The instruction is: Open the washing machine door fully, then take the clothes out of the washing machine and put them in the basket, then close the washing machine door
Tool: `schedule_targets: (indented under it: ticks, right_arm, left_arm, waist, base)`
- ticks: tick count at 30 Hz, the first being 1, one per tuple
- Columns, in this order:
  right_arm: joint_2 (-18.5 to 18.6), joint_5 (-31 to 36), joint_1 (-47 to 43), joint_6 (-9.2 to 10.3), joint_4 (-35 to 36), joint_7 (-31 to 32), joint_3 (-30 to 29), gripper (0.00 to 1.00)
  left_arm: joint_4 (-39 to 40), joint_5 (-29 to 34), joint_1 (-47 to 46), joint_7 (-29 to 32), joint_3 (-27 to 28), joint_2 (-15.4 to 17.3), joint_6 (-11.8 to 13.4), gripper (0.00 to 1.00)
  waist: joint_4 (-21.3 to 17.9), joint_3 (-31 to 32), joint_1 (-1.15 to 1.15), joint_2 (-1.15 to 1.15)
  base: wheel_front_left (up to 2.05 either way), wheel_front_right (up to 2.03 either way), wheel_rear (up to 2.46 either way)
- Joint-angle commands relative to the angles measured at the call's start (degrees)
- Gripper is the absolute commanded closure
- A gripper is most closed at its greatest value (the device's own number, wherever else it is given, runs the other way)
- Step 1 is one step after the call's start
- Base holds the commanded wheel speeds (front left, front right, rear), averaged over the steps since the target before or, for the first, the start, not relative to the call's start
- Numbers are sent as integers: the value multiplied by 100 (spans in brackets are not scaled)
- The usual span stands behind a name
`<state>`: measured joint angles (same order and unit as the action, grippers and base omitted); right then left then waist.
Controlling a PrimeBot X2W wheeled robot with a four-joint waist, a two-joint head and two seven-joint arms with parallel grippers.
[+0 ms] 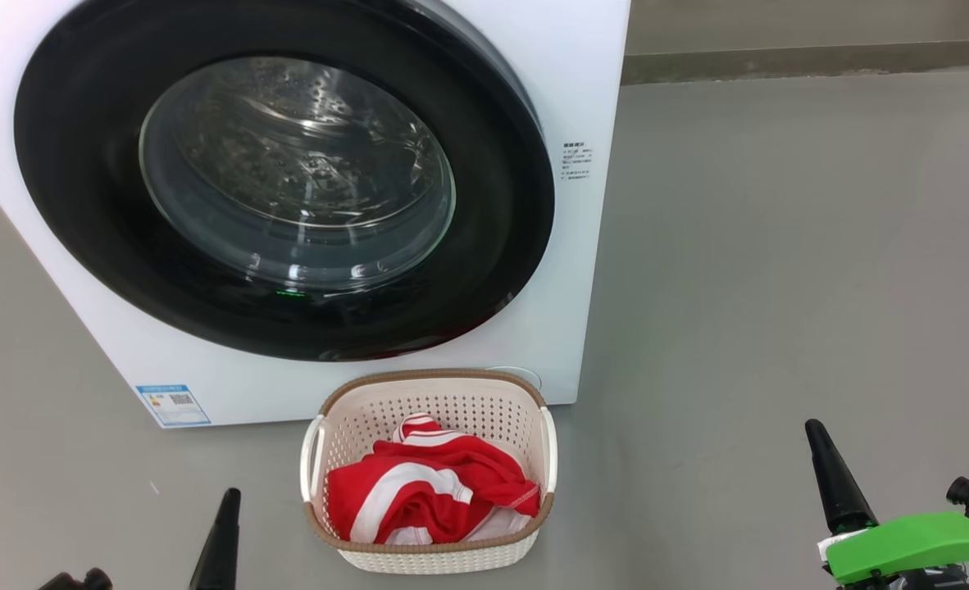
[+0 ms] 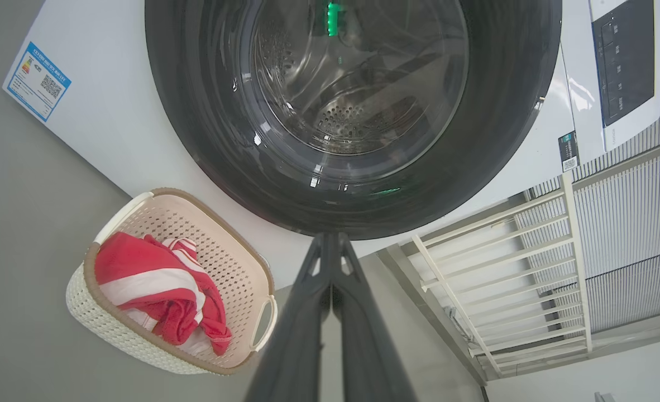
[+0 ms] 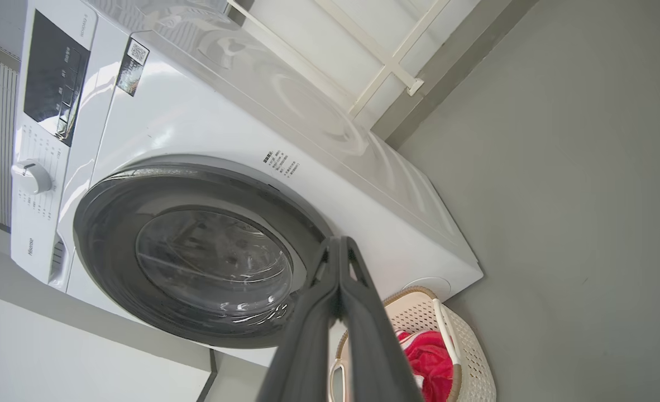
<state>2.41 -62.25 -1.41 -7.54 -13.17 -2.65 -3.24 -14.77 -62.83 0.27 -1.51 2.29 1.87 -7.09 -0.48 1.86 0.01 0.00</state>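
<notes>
Head view looks down on the washing machine (image 1: 591,98), a white box on the grey floor (image 1: 780,287). The washing machine door (image 1: 83,205) lies flat against the front of the washing machine, and the steel drum shows through its glass. The basket (image 1: 431,377) stands on the floor just in front of the washing machine, below the door's lower edge, and the red and white clothes (image 1: 427,492) are heaped inside it. A blue label (image 1: 173,405) sits at the washing machine's lower front corner. The left gripper (image 1: 231,494) hangs in front of the washing machine, beside the basket, its two dark fingers pressed together on nothing. The right gripper (image 1: 815,428) is further from the washing machine's front, beyond its side, fingers likewise together and empty.
</notes>
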Motion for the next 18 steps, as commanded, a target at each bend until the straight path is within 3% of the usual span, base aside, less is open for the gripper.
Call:
schedule_targets:
  ticks: [1, 18]
  right_arm:
    - [98, -201, 299, -3, 124, 45, 35, 100]
    - [112, -1279, 467, 0, 48, 333, -55, 100]
  left_arm:
    - [127, -163, -277, 52, 161, 74, -25, 100]
    - [106, -1196, -415, 331, 259, 84, -31, 100]
  waist:
    - [2, -6, -1, 0]
    - [19, -80, -1, 0]
  base:
    - [0, 0, 0]
    - [0, 0, 0]
